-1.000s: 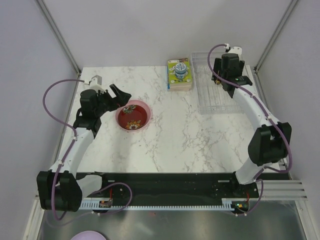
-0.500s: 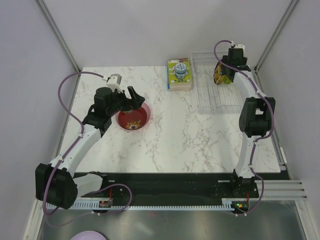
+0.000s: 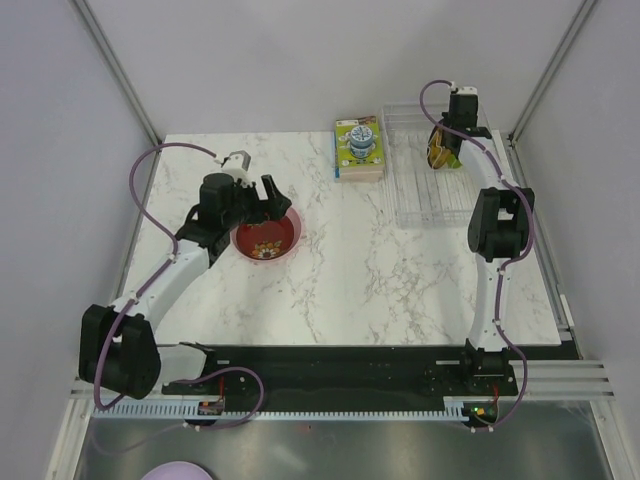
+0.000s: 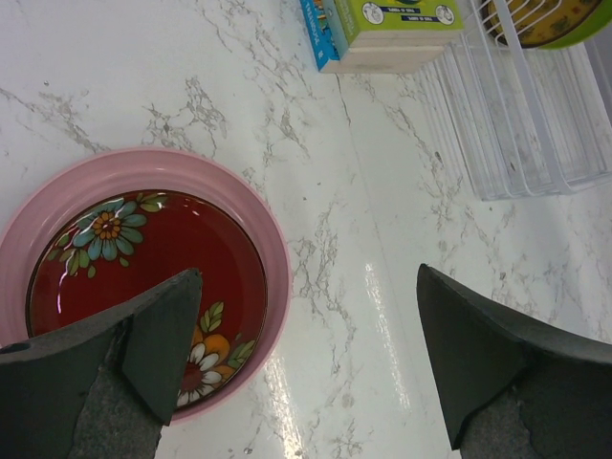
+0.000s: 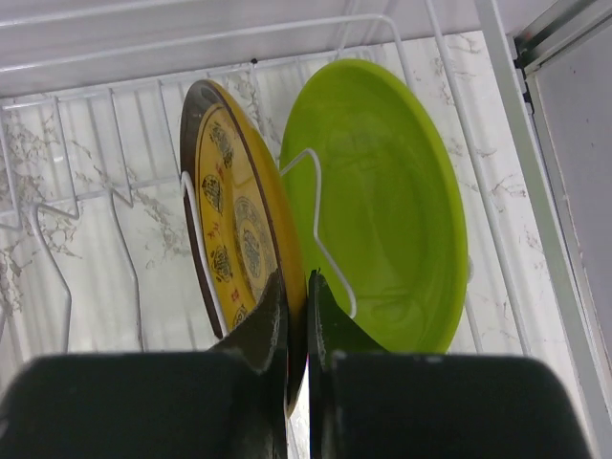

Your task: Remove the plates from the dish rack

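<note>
**Top external.** Marble table (image 3: 380, 290). The pink plate (image 3: 297, 229) lies flat on the left half, with the red plate (image 3: 265, 240) nested inside it. The left gripper (image 3: 262, 205) hovers over their far-left edge. The clear dish rack (image 3: 425, 195) stands at the far right, with a printed box (image 3: 358, 148) just beside it on the left. The right gripper (image 3: 445, 145) reaches down into the rack's far end. A lavender disc (image 3: 178, 470) sits off the table at the near edge.

**Left wrist.** The jaws are spread wide and hold nothing. One finger overhangs the red plate and the other is above bare marble.

**Right wrist.** The yellow plate (image 5: 234, 210) and the green plate (image 5: 382, 210) stand on edge in neighbouring slots of the rack. The fingers (image 5: 263, 335) are pinched on the yellow plate's near rim. The green plate is just to the right, not gripped.
</note>
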You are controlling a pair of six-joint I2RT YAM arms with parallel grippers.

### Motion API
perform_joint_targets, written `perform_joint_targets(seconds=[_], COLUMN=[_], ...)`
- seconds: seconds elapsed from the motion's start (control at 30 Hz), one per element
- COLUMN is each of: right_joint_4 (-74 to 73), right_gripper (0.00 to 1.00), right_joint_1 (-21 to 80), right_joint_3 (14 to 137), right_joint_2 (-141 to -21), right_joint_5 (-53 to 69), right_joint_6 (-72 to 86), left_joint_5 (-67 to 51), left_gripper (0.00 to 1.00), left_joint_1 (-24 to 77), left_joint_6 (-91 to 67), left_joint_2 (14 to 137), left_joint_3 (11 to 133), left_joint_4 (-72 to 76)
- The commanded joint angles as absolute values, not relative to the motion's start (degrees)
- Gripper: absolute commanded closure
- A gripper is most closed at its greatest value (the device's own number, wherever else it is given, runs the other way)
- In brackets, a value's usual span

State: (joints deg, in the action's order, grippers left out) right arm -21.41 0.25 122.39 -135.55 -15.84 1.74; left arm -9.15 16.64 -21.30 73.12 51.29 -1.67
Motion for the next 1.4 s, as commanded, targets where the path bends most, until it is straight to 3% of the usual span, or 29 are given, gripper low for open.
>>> perform_joint_targets(seconds=[0.0, 0.17, 0.43, 0.67, 0.73, 1.0, 1.23, 1.37], right_joint_4=[-21.0, -21.1, -18.4, -15.8, -17.0, -21.9, -12.1, -6.7], right_gripper=[1.00, 1.00, 1.00, 1.00, 1.00, 1.00, 1.00, 1.00], right_joint_1=[0.3, 0.2, 5.3, 9.3, 9.3, 12.4, 20.6, 24.4], right_joint_3=[125.4, 124.6, 122.7, 116.0, 112.2, 88.8, 69.1, 63.9], right_joint_2=[-136.6, -133.3, -123.9, -116.9, -110.9, -88.9, -79.5, -77.4], right_joint_5=[-12.6, -11.7, -37.0, -50.5, -47.4, -13.8, -0.9, 2.4], right_joint_6=[1.8, 2.6, -7.6, -11.2, -8.2, 11.9, 24.0, 28.9], left_joint_5=[-8.5, -8.2, -3.8, -3.6, -4.3, -9.5, -15.5, -16.7], left_gripper=[0.00, 0.00, 0.00, 0.00, 0.00, 0.00, 0.00, 0.00], left_joint_1=[17.0, 17.0, 17.2, 17.2, 17.2, 17.2, 17.7, 18.3], left_joint_6=[-19.1, -19.5, -18.5, -18.6, -19.0, -22.0, -27.9, -30.2], left_joint_2=[74.0, 74.3, 73.8, 72.9, 72.2, 70.1, 71.3, 71.6], left_joint_3=[53.4, 53.3, 53.9, 54.2, 54.2, 50.9, 48.3, 46.2], left_joint_4=[-0.4, 0.9, -1.7, -3.0, -3.1, 1.9, 8.1, 11.6])
